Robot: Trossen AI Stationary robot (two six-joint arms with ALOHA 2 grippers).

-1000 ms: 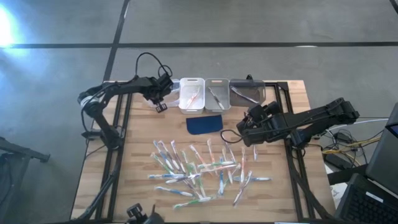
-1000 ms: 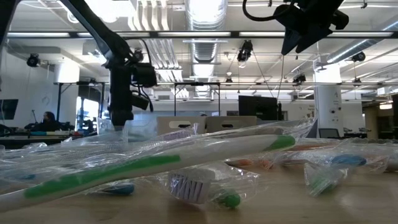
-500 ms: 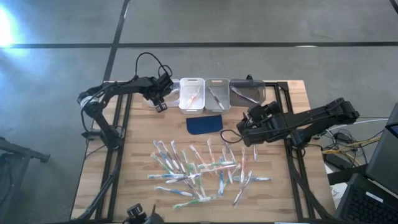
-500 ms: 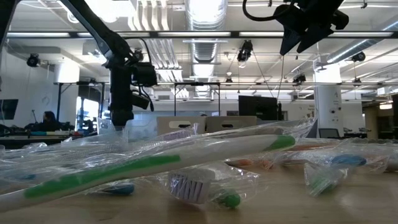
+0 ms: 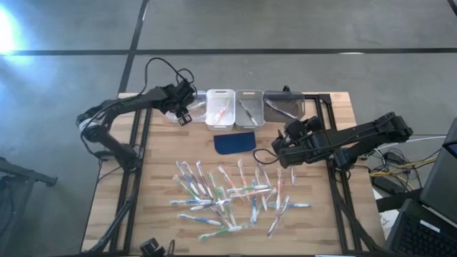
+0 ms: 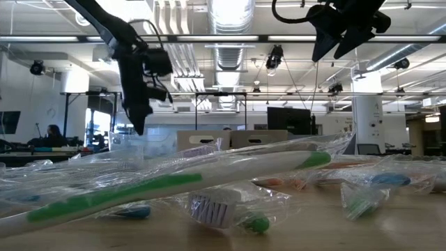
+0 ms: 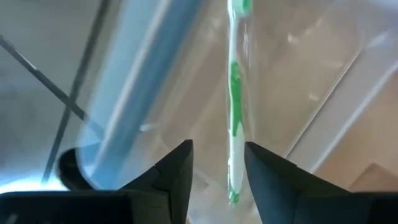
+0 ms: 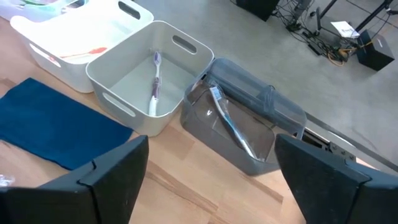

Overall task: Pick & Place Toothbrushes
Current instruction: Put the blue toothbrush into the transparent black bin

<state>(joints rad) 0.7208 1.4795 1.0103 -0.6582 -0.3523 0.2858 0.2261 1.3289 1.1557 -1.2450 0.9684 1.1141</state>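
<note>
A wooden table (image 5: 161,185) is seen from above, with a scatter of wrapped toothbrushes (image 5: 232,196) spread across its near half. Along the far edge, three small bins are lined up side by side: a white bin (image 5: 220,94) holding an orange-red brush, a pale grey bin (image 5: 249,93) holding one brush, and a clear grey bin (image 5: 284,95) with a bluish brush inside. A clear bin (image 5: 196,107) is just visible to the left of the white one. A dark blue pad (image 5: 235,142) lies flat just in front of the bins. The left gripper (image 5: 183,118) is held over the clear bin at the far left corner; in its wrist view its fingers (image 7: 177,171) are seen parted by a narrow gap, with nothing between them, above a green-accented toothbrush (image 7: 235,106) lying in that clear container. The right gripper (image 5: 275,150) is poised above the table to the right of the blue pad, near the far edge of the pile; its fingers (image 8: 118,171) are spread wide and empty. In the low view, a green-handled wrapped brush (image 6: 174,183) lies across the foreground, and a person (image 6: 54,132) is seated far off in the room.
</note>
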